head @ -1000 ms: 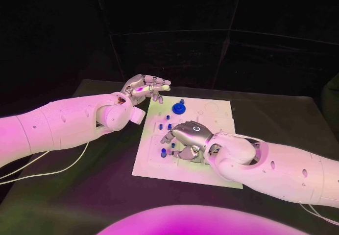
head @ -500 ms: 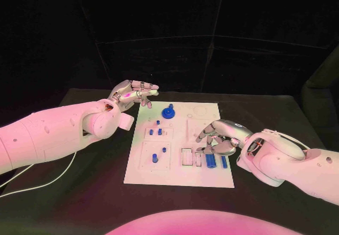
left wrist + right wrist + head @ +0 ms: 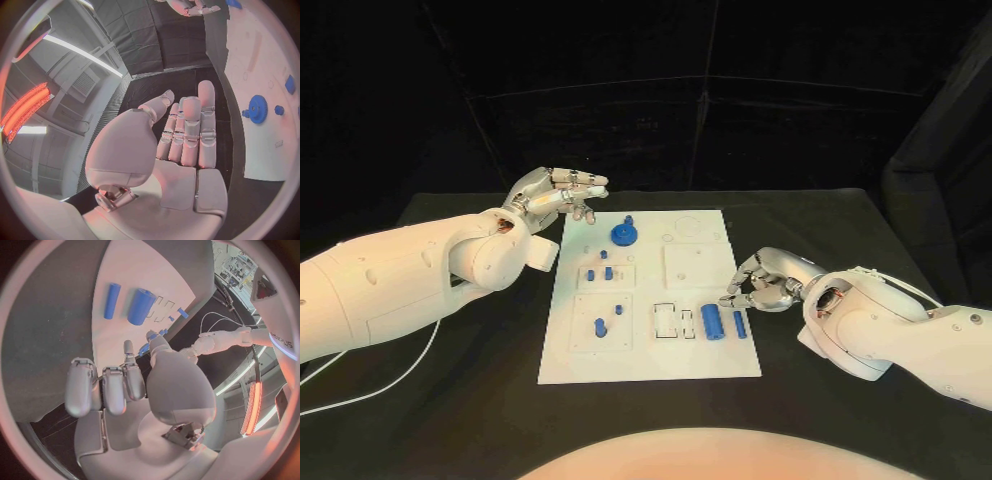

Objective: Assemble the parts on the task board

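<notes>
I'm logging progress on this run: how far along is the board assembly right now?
Partway, it seems. Done: a blue gear stands at the far end of the task board, small blue pegs sit mid-board, and two blue cylinders lie near the right edge. In hand: nothing; the left hand hovers empty off the far left corner, the right hand curls at the right edge. Left: the white slots look unfilled.

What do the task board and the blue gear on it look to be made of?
Task board: matte white, flat with crisp shallow recesses, probably plastic or printed sheet. Blue gear: uniformly coloured, dull finish, molded-looking teeth in the left wrist view, likely plastic.
</notes>
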Motion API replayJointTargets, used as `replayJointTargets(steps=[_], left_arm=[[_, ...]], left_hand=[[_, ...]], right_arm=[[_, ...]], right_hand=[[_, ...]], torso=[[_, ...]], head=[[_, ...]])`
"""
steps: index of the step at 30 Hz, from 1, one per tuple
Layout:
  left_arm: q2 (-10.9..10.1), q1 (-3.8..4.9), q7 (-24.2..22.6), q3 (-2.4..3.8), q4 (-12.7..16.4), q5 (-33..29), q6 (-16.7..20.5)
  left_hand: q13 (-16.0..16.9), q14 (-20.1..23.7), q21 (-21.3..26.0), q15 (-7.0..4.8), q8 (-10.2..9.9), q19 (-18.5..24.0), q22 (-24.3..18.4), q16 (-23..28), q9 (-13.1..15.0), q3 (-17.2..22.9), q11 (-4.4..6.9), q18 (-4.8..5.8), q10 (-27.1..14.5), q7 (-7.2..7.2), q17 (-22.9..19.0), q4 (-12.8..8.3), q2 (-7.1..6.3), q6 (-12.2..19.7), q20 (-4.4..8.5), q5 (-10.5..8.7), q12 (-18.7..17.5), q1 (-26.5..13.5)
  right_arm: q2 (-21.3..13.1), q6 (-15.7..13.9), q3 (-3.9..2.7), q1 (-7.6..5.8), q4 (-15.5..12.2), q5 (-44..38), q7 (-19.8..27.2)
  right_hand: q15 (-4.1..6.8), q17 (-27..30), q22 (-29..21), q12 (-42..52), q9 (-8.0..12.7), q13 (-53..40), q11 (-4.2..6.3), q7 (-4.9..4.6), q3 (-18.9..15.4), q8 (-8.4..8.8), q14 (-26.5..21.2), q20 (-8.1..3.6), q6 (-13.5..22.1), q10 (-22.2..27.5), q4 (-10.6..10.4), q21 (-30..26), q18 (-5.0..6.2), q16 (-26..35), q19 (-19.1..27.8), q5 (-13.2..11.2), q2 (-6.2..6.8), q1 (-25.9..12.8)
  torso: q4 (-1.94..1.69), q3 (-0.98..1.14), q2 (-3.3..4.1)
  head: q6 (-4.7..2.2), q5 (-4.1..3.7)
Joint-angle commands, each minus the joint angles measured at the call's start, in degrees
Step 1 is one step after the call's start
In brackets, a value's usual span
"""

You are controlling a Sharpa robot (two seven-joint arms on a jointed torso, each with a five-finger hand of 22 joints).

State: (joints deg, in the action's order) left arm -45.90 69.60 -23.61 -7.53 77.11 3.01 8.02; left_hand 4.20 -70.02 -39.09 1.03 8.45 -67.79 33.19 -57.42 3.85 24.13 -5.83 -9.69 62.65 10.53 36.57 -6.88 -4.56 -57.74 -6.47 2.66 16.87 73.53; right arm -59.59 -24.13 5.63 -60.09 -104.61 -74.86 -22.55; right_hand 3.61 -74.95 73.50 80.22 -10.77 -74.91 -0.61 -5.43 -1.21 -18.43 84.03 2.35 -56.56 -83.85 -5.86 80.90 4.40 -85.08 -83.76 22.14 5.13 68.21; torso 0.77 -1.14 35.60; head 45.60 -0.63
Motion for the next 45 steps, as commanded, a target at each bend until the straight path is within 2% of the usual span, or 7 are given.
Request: replayJointTargets(steps=[1,12,21,32,36,40,45], left_arm=[[-0.14,0.05,-0.22,-0.02,0.13,-0.29,-0.72],[-0.30,0.04,-0.28,-0.09,0.19,-0.29,-0.81],[-0.28,0.03,-0.26,-0.11,0.18,-0.29,-0.94],[-0.33,0.02,-0.23,-0.13,0.15,-0.29,-0.96],[-0.34,0.01,-0.21,-0.14,0.14,-0.29,-0.96],[-0.36,0.01,-0.18,-0.15,0.12,-0.29,-0.98],[-0.35,-0.01,-0.13,-0.18,0.08,-0.29,-1.03]], left_hand=[[0.02,0.29,0.32,0.01,0.01,-0.02,-0.08,0.22,0.04,-0.34,-0.14,-0.80,-0.36,-0.11,-0.09,-0.18,0.27,0.36,-0.23,0.13,0.25,0.41],[0.02,0.29,0.32,0.01,0.01,-0.02,-0.08,0.22,0.04,-0.34,-0.14,-0.80,-0.36,-0.11,-0.11,-0.18,0.27,0.36,-0.23,0.13,0.26,0.42],[0.02,0.32,0.35,0.02,0.02,-0.03,-0.10,0.23,0.04,-0.41,-0.16,-0.79,-0.38,-0.09,-0.16,-0.17,0.24,0.36,-0.23,0.13,0.28,0.37],[0.02,0.32,0.35,0.02,0.02,-0.03,-0.10,0.23,0.04,-0.41,-0.16,-0.79,-0.38,-0.09,-0.16,-0.17,0.24,0.36,-0.23,0.13,0.28,0.37],[0.02,0.32,0.35,0.02,0.02,-0.03,-0.10,0.23,0.04,-0.41,-0.16,-0.79,-0.38,-0.09,-0.16,-0.17,0.24,0.36,-0.23,0.13,0.28,0.37],[0.02,0.32,0.35,0.02,0.02,-0.03,-0.10,0.23,0.04,-0.41,-0.16,-0.79,-0.38,-0.09,-0.16,-0.17,0.24,0.36,-0.23,0.13,0.28,0.37],[0.02,0.32,0.35,0.02,0.02,-0.03,-0.10,0.23,0.04,-0.41,-0.16,-0.79,-0.38,-0.09,-0.16,-0.17,0.24,0.36,-0.23,0.13,0.28,0.37]], right_arm=[[0.74,1.21,-0.02,0.10,0.29,-2.84,-3.89],[4.05,5.52,0.00,1.79,1.65,-3.15,-5.69],[5.49,9.72,0.00,2.67,2.17,-4.74,-8.55],[7.01,10.18,-0.01,3.43,2.95,-7.45,-10.45],[7.02,7.77,-0.01,3.60,2.75,-7.83,-9.92],[6.20,2.14,-0.02,3.67,1.80,-6.85,-7.50],[4.80,-5.47,-0.05,3.69,-0.51,-3.65,-3.07]], right_hand=[[-0.09,-4.55,0.76,1.03,-0.32,-4.34,-0.06,0.03,-0.89,-0.34,4.21,0.00,0.39,-0.75,-0.31,0.46,-1.13,-0.50,-1.30,-0.59,-0.39,-0.22],[-0.36,-7.39,2.97,6.26,-1.65,-10.95,-0.32,-0.18,-4.52,-0.85,4.59,0.26,1.74,-3.86,-1.09,1.82,-1.54,-1.84,-1.85,-3.79,-0.37,0.22],[-0.36,-8.38,3.96,7.39,-2.84,-12.41,-0.26,-0.06,-7.02,-1.57,4.72,0.33,1.76,-4.56,-2.57,2.43,-1.71,-2.29,-2.06,-6.70,-0.45,-0.52],[-0.31,-8.38,4.13,7.18,-3.55,-12.29,-0.17,0.06,-7.67,-2.02,4.69,0.31,1.62,-4.42,-3.39,2.52,-1.73,-2.29,-2.03,-7.21,-1.08,-0.04],[-0.15,-8.47,4.37,7.34,-4.10,-12.52,0.06,0.34,-7.37,-2.57,4.70,0.21,0.74,-4.55,-3.01,2.66,-1.77,-2.32,-2.08,-4.89,-2.45,1.35],[0.25,-8.77,4.71,7.56,-4.82,-12.82,0.54,0.87,-6.85,-3.11,4.75,-0.14,-0.68,-4.75,-2.49,2.86,-1.82,-2.43,-2.19,-0.70,-4.08,2.68],[0.50,-9.18,5.02,7.66,-5.20,-12.97,0.81,1.13,-6.28,-3.03,4.83,-0.38,-1.05,-4.85,-2.03,3.04,-1.89,-2.59,-2.30,1.00,-5.13,3.65]], torso=[[-0.04,-0.05,-0.02],[0.08,-0.03,0.03],[-0.14,-0.06,0.00],[-0.04,-0.10,-0.02],[-0.05,-0.11,-0.02],[0.02,-0.09,-0.01],[0.00,-0.15,0.00]], head=[[-0.09,-0.06],[0.17,0.40],[0.42,0.53],[0.40,0.68],[0.35,0.70],[0.28,0.81],[0.12,0.73]])
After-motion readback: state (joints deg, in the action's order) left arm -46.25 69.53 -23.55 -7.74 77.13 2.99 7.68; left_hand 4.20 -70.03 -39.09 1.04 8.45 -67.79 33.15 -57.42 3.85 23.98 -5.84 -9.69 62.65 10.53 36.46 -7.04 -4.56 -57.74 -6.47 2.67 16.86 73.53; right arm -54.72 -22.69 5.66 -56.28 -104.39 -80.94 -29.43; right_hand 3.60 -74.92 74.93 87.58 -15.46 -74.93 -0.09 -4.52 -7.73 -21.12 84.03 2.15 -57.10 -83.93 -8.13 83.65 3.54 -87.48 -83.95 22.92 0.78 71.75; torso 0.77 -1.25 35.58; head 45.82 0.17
